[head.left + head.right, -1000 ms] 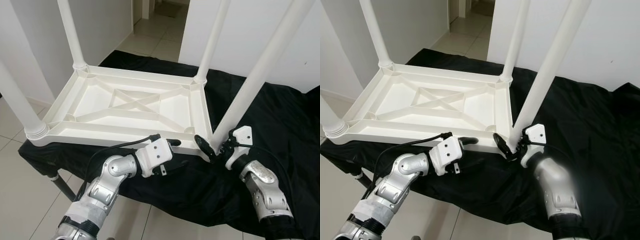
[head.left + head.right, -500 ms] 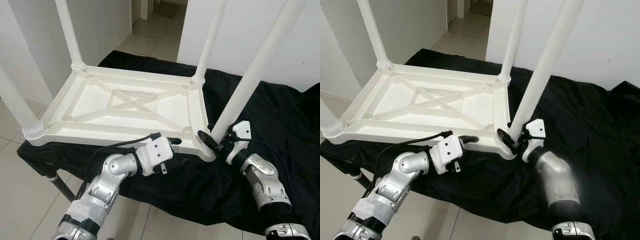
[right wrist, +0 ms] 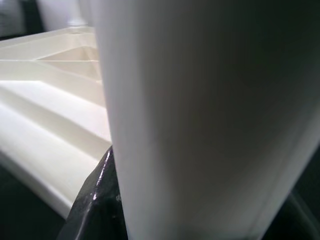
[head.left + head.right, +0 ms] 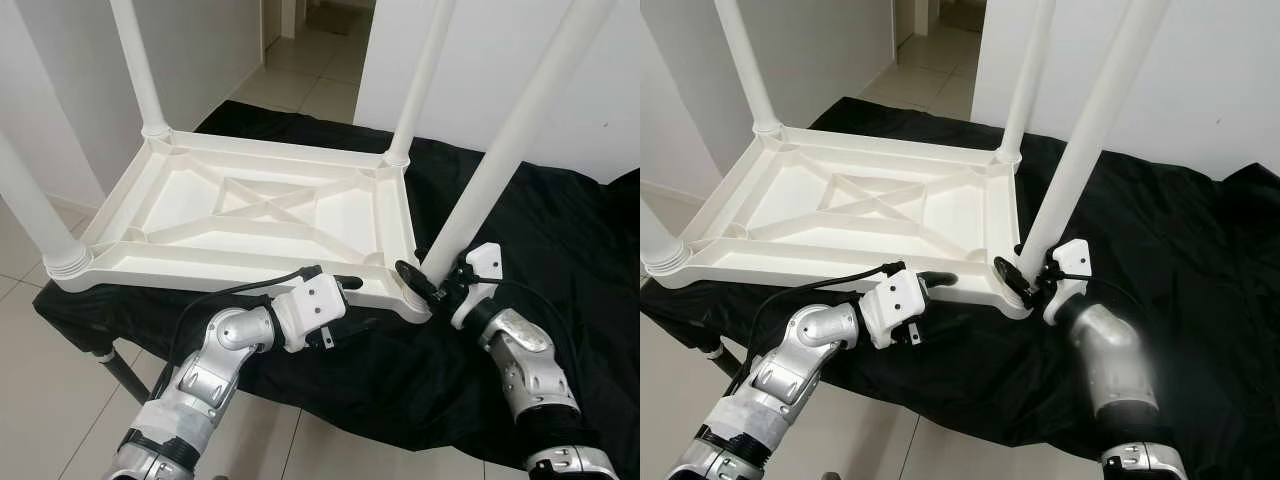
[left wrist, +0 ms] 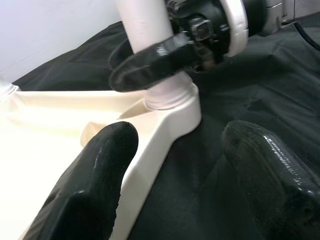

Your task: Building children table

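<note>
Plastic tabletop (image 4: 260, 215) lies upside down on the black cloth (image 4: 560, 240) over the table, legs up. The right pincer (image 4: 428, 283) grips the near-right leg (image 4: 500, 150) at its base; the left pincer (image 4: 350, 305) straddles the tabletop's near rim, open. It looks light, stiff and smooth; low on the leg seems best.

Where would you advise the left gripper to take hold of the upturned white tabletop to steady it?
Likely the near long rim of the tabletop, approached from the robot's side: it is a thin raised wall, and the left gripper already straddles it, open, beside the right gripper on the corner leg.
</note>
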{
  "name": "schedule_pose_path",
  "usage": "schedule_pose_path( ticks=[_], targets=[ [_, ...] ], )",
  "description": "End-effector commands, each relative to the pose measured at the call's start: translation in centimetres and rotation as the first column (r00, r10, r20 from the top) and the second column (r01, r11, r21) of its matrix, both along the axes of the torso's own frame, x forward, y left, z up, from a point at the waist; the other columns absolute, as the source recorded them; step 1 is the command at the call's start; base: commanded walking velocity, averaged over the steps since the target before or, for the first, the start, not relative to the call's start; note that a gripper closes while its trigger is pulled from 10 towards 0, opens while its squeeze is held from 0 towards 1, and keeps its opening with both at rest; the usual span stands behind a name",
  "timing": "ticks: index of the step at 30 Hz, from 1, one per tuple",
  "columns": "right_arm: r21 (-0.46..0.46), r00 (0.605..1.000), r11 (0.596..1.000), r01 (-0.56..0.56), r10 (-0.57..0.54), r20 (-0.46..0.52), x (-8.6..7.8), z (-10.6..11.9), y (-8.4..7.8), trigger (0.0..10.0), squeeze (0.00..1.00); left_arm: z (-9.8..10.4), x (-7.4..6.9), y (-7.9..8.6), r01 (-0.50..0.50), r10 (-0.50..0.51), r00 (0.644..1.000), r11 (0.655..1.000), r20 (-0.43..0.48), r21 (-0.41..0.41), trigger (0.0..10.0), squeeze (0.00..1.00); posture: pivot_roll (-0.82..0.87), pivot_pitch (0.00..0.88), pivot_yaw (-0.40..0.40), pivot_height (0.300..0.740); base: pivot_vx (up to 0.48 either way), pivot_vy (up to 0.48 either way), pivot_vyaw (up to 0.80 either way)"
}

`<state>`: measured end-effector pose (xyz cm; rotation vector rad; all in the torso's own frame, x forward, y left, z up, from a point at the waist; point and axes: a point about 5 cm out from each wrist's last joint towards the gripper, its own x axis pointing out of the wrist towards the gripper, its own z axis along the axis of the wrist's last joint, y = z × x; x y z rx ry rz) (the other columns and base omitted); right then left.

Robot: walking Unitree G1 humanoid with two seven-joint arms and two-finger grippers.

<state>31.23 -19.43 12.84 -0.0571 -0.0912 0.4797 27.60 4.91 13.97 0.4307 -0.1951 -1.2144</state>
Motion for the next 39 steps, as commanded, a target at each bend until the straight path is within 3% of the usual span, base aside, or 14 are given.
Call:
schedule_pose_path(
  ticks=[1,14,15,18,20,21,22,30,39],
  targets=[
    [-0.02,0.998,0.998,0.055,-0.056,-0.037,0.0,-0.6,-0.3,10.0,0.0,-0.3,-0.1,-0.1,-0.026,0.026,1.0,1.0,-0.011,-0.009,10.0,0.0,0.02,0.063,-0.062,0.74,0.0,0.0,0.0],
    [-0.001,0.981,0.982,0.19,-0.19,-0.028,-0.7,-0.2,0.7,10.0,0.0,-0.3,-0.3,-0.1,-0.014,0.014,1.0,1.0,-0.023,-0.009,10.0,0.0,0.01,0.078,-0.053,0.74,0.0,0.0,0.0],
    [0.006,0.968,0.968,0.252,-0.252,-0.016,-0.8,0.0,0.7,10.0,0.0,-0.3,-0.4,-0.1,-0.014,0.014,1.0,1.0,-0.024,-0.008,10.0,0.0,0.01,0.078,-0.054,0.74,0.0,0.0,0.0],
    [0.059,0.877,0.876,0.48,-0.477,-0.05,-1.4,-0.4,1.0,10.0,0.0,-0.4,-0.4,-0.1,-0.014,0.013,1.0,1.0,-0.027,-0.008,10.0,0.0,0.01,0.078,-0.059,0.74,0.0,0.0,0.0],
    [0.095,0.827,0.822,0.561,-0.553,-0.103,-1.8,-0.9,1.5,10.0,0.0,-0.4,-0.4,-0.2,-0.014,0.013,1.0,1.0,-0.027,-0.009,10.0,0.0,0.01,0.076,-0.061,0.74,0.0,0.0,0.0],
    [0.095,0.827,0.822,0.561,-0.553,-0.103,-1.8,-0.9,1.5,10.0,0.0,-0.4,-0.4,-0.2,-0.014,0.013,1.0,1.0,-0.027,-0.009,10.0,0.0,0.01,0.076,-0.061,0.74,0.0,0.0,0.0],
    [0.123,0.794,0.786,0.606,-0.592,-0.137,-2.0,-1.1,2.1,10.0,0.0,-0.3,-0.3,-0.2,-0.015,0.015,1.0,1.0,-0.026,-0.011,10.0,0.0,0.01,0.075,-0.065,0.74,0.0,0.0,0.0],
    [0.171,0.753,0.733,0.658,-0.639,-0.156,-2.1,-0.5,4.0,10.0,0.0,-0.3,-0.3,-0.1,-0.021,0.021,1.0,1.0,-0.022,-0.01,10.0,0.0,0.02,0.067,-0.071,0.74,0.0,0.0,0.0],
    [0.155,0.744,0.728,0.668,-0.654,-0.138,-2.3,0.0,3.7,10.0,0.0,-0.2,-0.2,0.0,-0.023,0.022,1.0,1.0,-0.016,-0.005,10.0,0.0,0.03,0.056,-0.07,0.74,0.0,0.0,0.0]
  ],
)
